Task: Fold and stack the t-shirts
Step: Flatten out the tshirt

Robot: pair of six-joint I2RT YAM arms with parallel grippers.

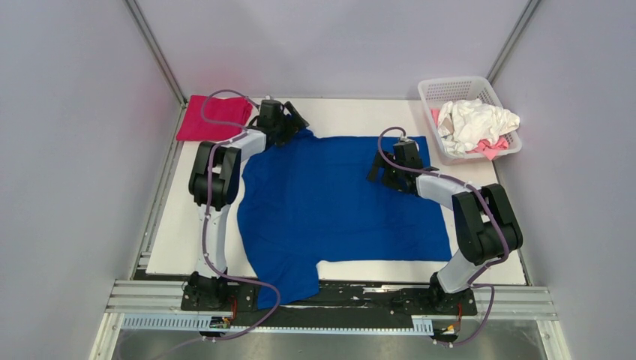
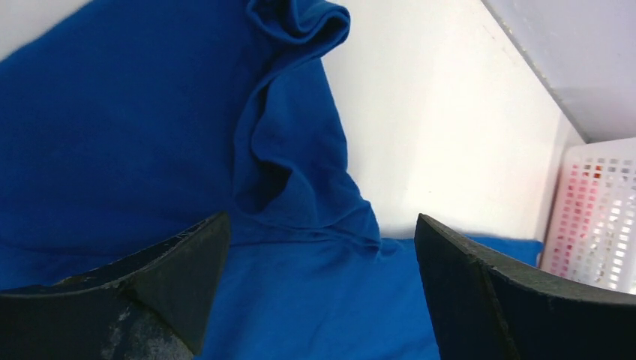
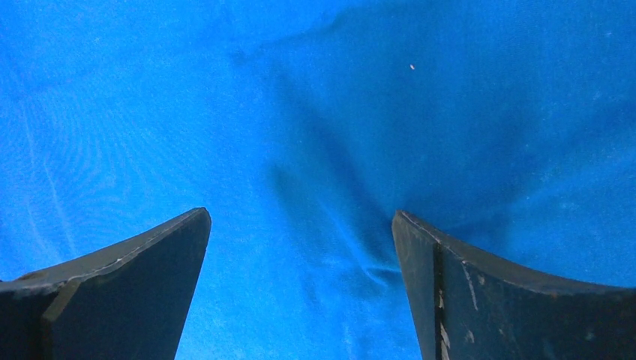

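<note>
A royal-blue t-shirt lies spread over the white table, plain side up, its graphic hidden. One sleeve hangs over the near edge. My left gripper is open over the shirt's rumpled far-left sleeve. My right gripper is open low over the shirt's far-right part, nothing between its fingers. A folded magenta t-shirt lies at the far left corner. White and pale pink t-shirts are heaped in the basket.
A white plastic basket stands at the far right corner; it also shows in the left wrist view. Bare white table shows left of the shirt. Grey walls close in on three sides.
</note>
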